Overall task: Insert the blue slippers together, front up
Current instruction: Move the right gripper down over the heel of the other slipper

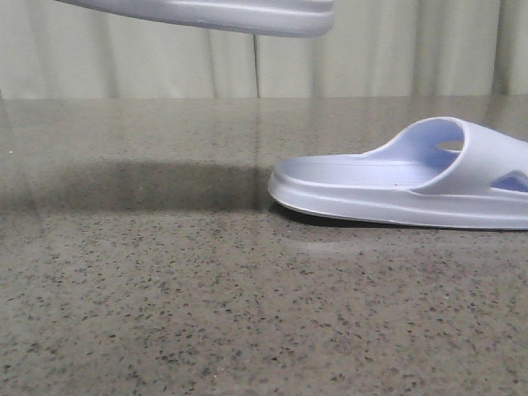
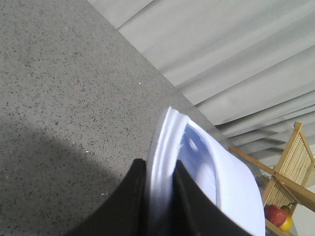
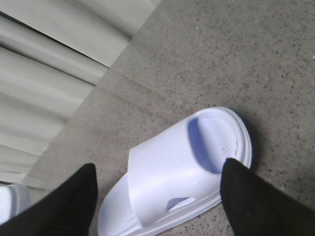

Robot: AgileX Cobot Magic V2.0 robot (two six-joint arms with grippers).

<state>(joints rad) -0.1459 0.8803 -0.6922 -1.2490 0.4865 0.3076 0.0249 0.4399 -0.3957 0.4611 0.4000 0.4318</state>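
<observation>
1. On the left, our left pincer (image 2: 160,196) is clamped on the edge of one slipper (image 2: 211,182); its two black fingers (image 2: 130,201) press the sole rim from either side.
2. In the front view that held slipper (image 1: 247,15) hangs in the air at the top of the frame, well above the desk (image 1: 165,289), and only its underside and rim show.
3. A dark shadow lies on the speckled desk below it.
4. Behind the desk hangs a pale curtain (image 1: 124,58).
5. In the left wrist view we see a wooden rack (image 2: 290,172) past the desk, with a red fruit (image 2: 275,215) and a yellow one (image 2: 287,223) by it.
6. On the right, the second slipper (image 1: 412,181) lies flat on the desk, sole down, strap up.
7. Our right pincer (image 3: 157,196) hovers over this slipper with its fingers (image 3: 251,196) spread wide, gripping nothing; one finger overlaps the slipper's end in the wrist view, but we cannot tell whether it touches.
</observation>
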